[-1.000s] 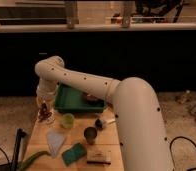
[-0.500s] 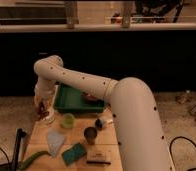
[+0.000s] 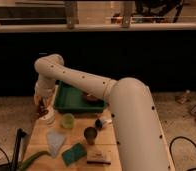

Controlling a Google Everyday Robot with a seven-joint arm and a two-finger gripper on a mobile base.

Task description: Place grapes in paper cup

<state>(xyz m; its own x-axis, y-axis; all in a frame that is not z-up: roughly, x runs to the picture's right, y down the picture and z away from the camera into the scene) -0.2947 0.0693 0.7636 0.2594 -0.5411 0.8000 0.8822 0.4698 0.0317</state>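
My gripper [image 3: 42, 106] hangs from the white arm at the table's far left edge, just left of the green tray. A small dark red-purple lump, the grapes [image 3: 41, 104], sits at its tip, and the gripper is opening. The short white paper cup [image 3: 48, 119] stands directly below and slightly right of the gripper. The grapes are just above the cup's rim. The arm hides part of the gripper.
A green tray [image 3: 71, 101] lies behind the cups. A lime-green cup [image 3: 67, 120] stands right of the paper cup and a dark metallic cup [image 3: 90, 134] further right. A clear bag [image 3: 55, 140], a green sponge [image 3: 73, 153] and a small box [image 3: 98, 157] lie nearer.
The arm's elbow has shifted slightly sideways. The gripper stays over the paper cup with the grapes at its tip.
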